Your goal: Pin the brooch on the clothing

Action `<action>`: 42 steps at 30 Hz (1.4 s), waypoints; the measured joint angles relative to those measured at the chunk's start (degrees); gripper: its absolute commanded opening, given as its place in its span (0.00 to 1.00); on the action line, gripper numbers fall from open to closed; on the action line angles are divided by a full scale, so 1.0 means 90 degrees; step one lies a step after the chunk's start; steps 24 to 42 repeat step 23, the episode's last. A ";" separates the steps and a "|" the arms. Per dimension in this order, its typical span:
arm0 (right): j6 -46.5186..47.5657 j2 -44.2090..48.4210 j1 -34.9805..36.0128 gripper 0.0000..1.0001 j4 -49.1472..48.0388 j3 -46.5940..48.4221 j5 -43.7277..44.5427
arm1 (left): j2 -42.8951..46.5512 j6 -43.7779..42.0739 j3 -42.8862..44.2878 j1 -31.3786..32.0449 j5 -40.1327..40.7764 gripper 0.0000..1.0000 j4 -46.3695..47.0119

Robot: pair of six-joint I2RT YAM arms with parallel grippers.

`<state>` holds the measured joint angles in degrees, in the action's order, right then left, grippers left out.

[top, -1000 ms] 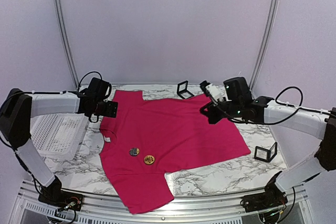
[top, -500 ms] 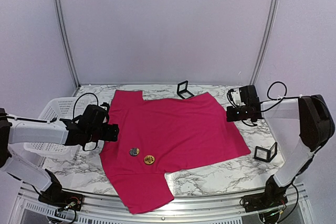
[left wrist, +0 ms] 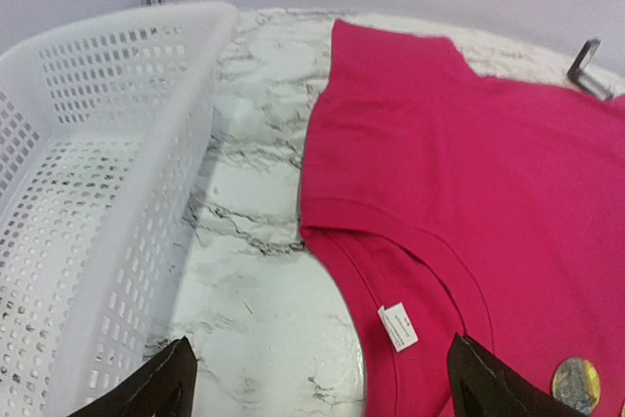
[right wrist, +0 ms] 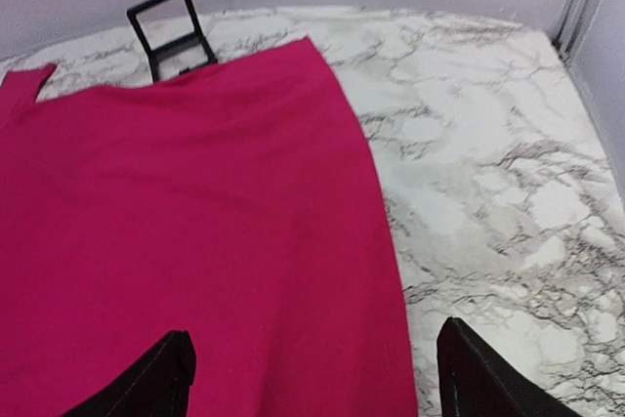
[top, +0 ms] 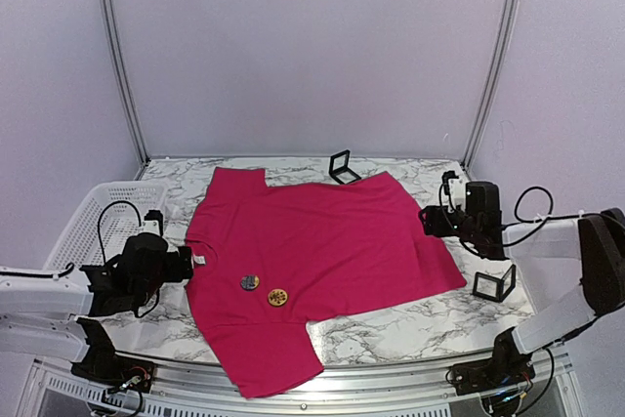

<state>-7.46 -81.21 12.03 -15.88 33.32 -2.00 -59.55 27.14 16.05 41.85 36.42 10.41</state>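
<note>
Top external: brooches (top: 250,282) on shirt (top: 332,231) lie right of left gripper (top: 182,264), nearer than right gripper (top: 430,221); both jaws wide, empty.

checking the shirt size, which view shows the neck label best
The left wrist view: the neck label lies close and clear at the T-shirt collar, its print too small to read. The top external view gives only a tiny white speck; the right wrist view shows none of it.

High rear overview; two low wrist close-ups; common ground: T-shirt (top: 332,231)
</note>
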 measured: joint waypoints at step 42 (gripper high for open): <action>0.0454 0.1977 -0.0002 0.95 -0.2526 -0.1972 0.3092 | 0.2608 -0.3332 -0.1212 -0.0328 0.2059 0.99 0.3045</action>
